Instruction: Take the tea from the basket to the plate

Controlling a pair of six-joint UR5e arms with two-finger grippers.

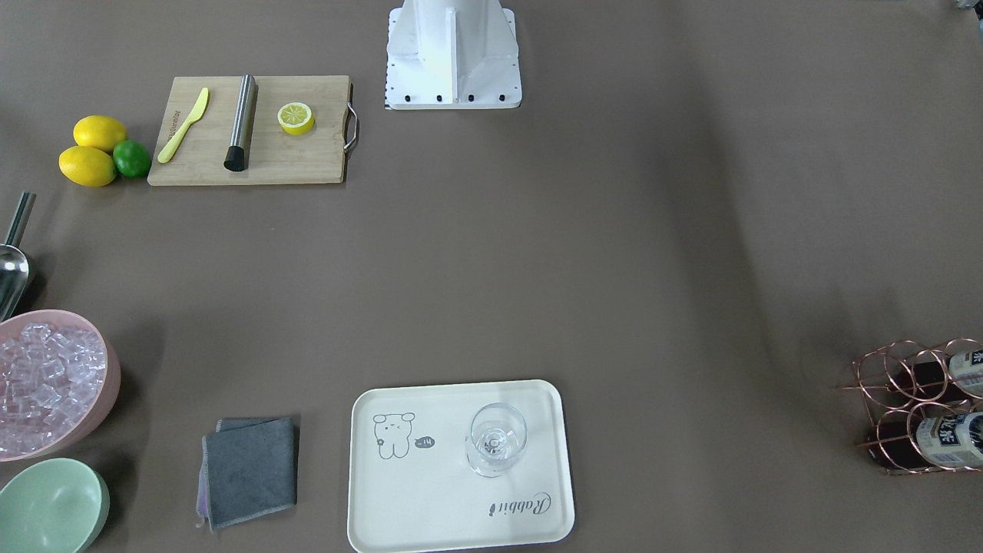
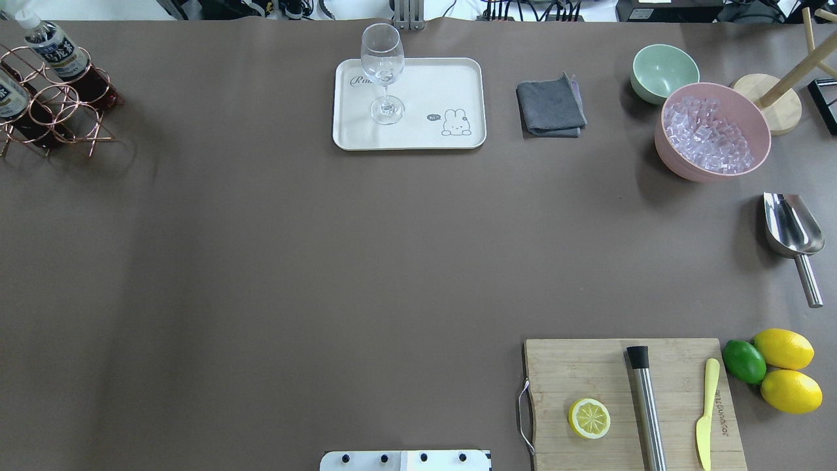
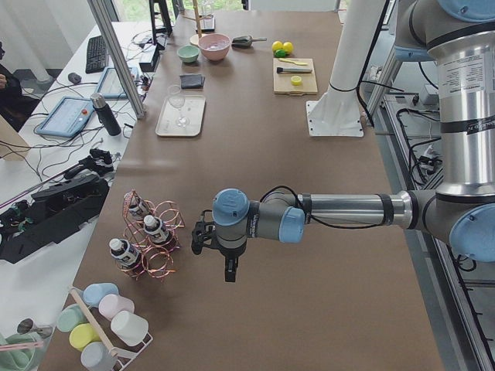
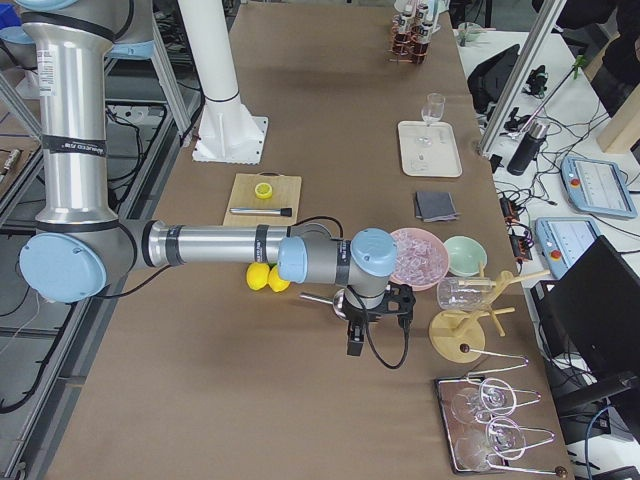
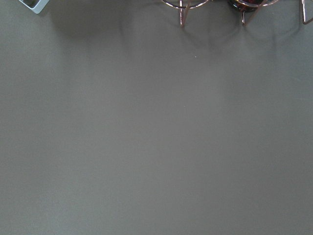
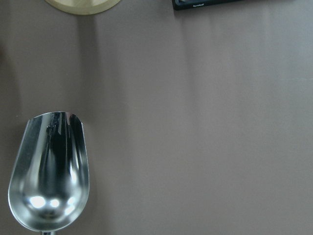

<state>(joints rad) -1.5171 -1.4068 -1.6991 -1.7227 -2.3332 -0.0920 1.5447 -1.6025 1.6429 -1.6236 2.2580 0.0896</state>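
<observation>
The copper wire basket stands at the table's far left corner, and also shows in the front view and the left side view. It holds three tea bottles with white caps; two show in the front view. The cream plate lies at the far middle, with a stemmed glass on it. My left gripper hangs over bare table beside the basket; whether it is open or shut, I cannot tell. My right gripper hangs near the ice bowl, state unclear.
A pink bowl of ice, a green bowl, a grey cloth and a steel scoop lie at the right. A cutting board with a lemon half, muddler and knife lies near right, with lemons and a lime beside it.
</observation>
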